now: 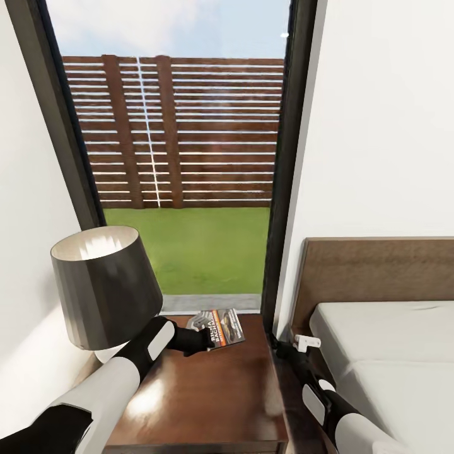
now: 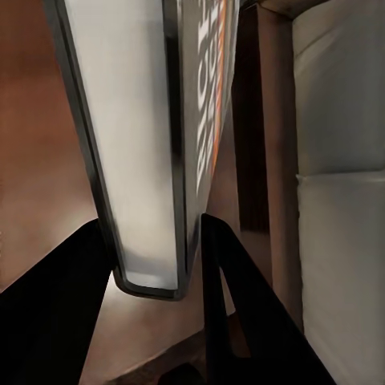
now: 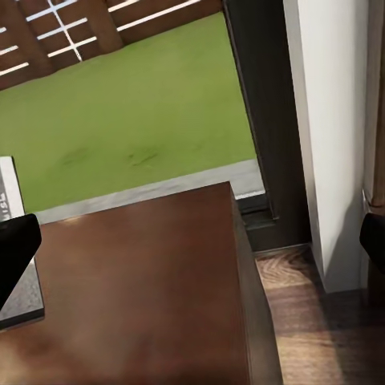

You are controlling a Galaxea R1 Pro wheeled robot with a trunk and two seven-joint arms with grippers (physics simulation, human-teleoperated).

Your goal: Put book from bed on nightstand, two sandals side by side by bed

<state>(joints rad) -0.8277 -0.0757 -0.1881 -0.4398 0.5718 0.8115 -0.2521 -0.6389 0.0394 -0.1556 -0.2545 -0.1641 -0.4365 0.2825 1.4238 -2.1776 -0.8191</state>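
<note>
Here the nightstand (image 1: 208, 397) carries a lamp (image 1: 104, 296) at its left edge; the left gripper (image 1: 203, 337), clamped on the book (image 1: 222, 326), holds it over the nightstand top; right gripper's (image 3: 192, 241) fingers stand apart.

Nightstand (image 1: 208, 391) top carries lamp (image 1: 104, 296) at left side.
</note>
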